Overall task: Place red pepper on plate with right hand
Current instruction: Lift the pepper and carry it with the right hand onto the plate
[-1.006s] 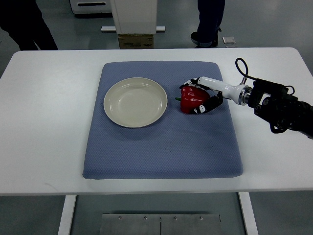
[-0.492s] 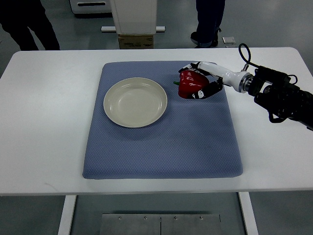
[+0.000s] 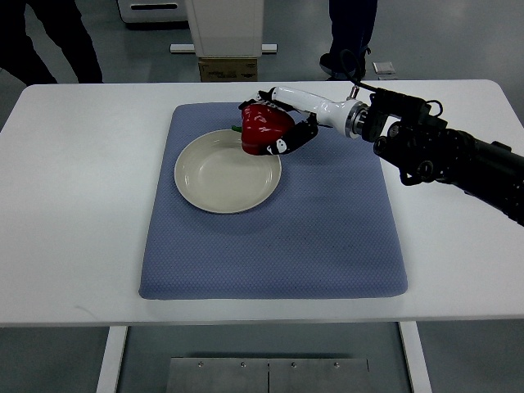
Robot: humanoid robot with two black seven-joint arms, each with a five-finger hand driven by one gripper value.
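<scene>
1. Fingers of my right hand (image 3: 282, 123) are curled around the red pepper (image 3: 264, 128), gripping it from its right side; white fingers show along its far edge and dark fingertips under its near right edge.
2. Pepper sits over the far right rim of the plate (image 3: 214, 176). I cannot tell whether its underside touches the rim or hangs just above it. A short green stem pokes out on its left side.
3. My right arm (image 3: 442, 151) comes in from the right edge, dark and bulky over the table, then narrows to a white wrist section that reaches left and slightly far, to the pepper.
4. Plate is round, cream-coloured and holds nothing inside its bowl. It lies on the left half of the blue mat (image 3: 327, 237), closer to the mat's far edge than to its near edge.
5. Blue mat lies flat on the white table (image 3: 74, 205), with bare tabletop showing on all four sides of it.
6. My left hand is nowhere in the top view.
7. Beyond the far edge of the table, a white pedestal (image 3: 223, 29) stands on the grey floor with a brown box at its foot.
8. Legs of a person (image 3: 352, 33) in dark trousers stand to the right of the pedestal, and another person (image 3: 49, 41) in dark clothes is at the far left corner.
</scene>
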